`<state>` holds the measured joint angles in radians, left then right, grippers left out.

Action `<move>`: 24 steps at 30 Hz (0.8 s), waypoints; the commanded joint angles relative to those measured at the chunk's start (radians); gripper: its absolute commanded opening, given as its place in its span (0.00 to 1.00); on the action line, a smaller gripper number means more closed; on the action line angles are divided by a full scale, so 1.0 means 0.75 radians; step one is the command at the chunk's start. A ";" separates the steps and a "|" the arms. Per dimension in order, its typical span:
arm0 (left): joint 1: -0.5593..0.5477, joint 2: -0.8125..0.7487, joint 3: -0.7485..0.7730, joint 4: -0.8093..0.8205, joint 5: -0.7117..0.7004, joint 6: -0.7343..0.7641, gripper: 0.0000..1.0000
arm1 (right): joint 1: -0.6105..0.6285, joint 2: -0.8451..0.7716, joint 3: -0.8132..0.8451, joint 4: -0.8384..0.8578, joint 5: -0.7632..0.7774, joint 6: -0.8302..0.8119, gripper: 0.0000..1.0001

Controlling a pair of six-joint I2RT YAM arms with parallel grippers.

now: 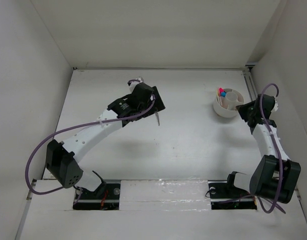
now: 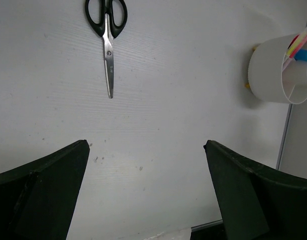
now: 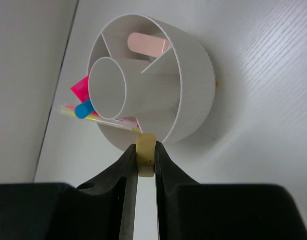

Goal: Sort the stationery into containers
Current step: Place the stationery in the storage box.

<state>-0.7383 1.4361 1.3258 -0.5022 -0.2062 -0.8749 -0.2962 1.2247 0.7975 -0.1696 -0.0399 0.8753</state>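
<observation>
The black-handled scissors (image 2: 107, 40) lie flat on the white table, blades pointing toward my left gripper (image 2: 145, 145), which hovers open above bare table short of them; from above, only the blade tip (image 1: 157, 119) shows beside that gripper (image 1: 150, 102). The round white organizer (image 3: 193, 75) stands at the far right (image 1: 228, 103). It holds a blue-capped highlighter (image 3: 84, 108), a pink highlighter (image 3: 80, 87), thin pencils (image 3: 100, 119) and a pale pink block (image 3: 148, 44). My right gripper (image 3: 146, 147) is shut on the tan eraser (image 3: 146, 160), right at the organizer's near rim.
White walls close in the table on the left, back and right. A metal rail (image 1: 251, 85) runs along the right edge just to the right of the organizer (image 2: 273, 70). The right arm's purple cable (image 1: 266, 95) loops near the organizer.
</observation>
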 commanded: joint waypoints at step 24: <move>-0.003 -0.011 -0.060 0.078 0.025 0.070 1.00 | -0.022 0.210 0.039 0.289 -0.045 0.140 0.13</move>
<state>-0.7383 1.4376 1.2888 -0.4686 -0.1902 -0.8379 -0.3073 1.3643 0.7975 -0.0174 -0.0509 0.9695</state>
